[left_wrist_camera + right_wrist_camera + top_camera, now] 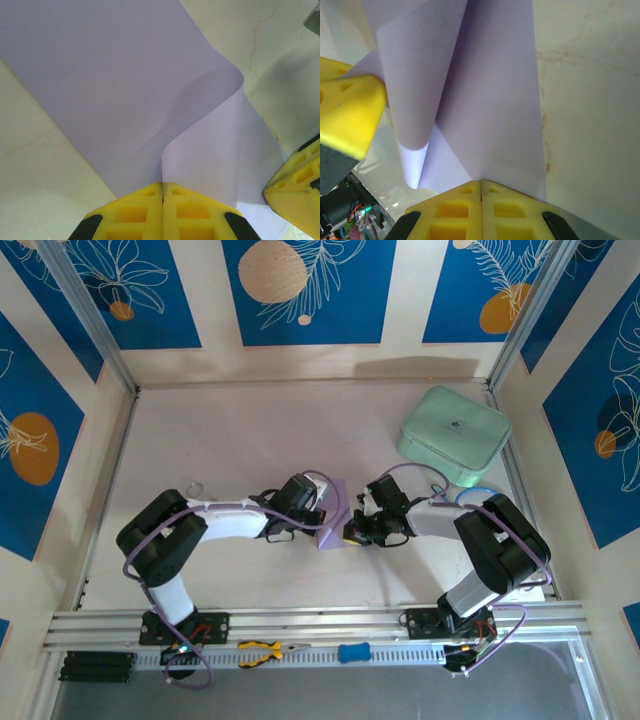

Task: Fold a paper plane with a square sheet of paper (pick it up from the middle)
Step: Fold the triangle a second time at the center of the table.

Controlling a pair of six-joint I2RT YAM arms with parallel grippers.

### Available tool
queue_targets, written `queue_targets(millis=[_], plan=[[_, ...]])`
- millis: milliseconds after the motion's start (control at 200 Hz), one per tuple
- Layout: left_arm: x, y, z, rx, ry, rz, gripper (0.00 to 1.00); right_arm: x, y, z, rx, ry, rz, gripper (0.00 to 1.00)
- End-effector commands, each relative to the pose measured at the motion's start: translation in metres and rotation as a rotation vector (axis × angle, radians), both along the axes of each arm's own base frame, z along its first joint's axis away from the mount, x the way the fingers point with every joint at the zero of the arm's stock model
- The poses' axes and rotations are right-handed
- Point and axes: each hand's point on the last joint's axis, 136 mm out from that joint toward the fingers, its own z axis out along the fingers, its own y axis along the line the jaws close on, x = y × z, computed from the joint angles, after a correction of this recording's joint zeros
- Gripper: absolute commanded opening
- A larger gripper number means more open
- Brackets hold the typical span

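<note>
From above, my left fingers (318,516) and right fingers (354,531) meet at the square sheet of paper (336,504) lying between them. The mint-green case (455,435) beyond my right fingers bears a mark too small to read. Left wrist: clenched on the curling sheet's edge. Right wrist: clenched on its folded layers.

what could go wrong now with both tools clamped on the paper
1. The left tool and right tool are both shut on the paper, so pulling apart could tear it.
2. The paper bulges in a soft curve between them, so a crease may land crooked.
3. The tools sit close together and might collide.
</note>
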Motion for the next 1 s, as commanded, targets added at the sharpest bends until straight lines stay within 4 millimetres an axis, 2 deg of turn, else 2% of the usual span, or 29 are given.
queue_targets(millis=[0, 995], plan=[[0.0068, 0.0036, -0.0019, 0.025, -0.007, 0.012, 0.0, -0.0157, -0.0101, -0.0126, -0.06, 0.068, 0.013, 0.07], [0.0085, 0.0101, -0.0082, 0.052, 0.002, 0.043, 0.0, -0.0152, -0.0095, -0.0124, -0.062, 0.07, 0.02, 0.07]])
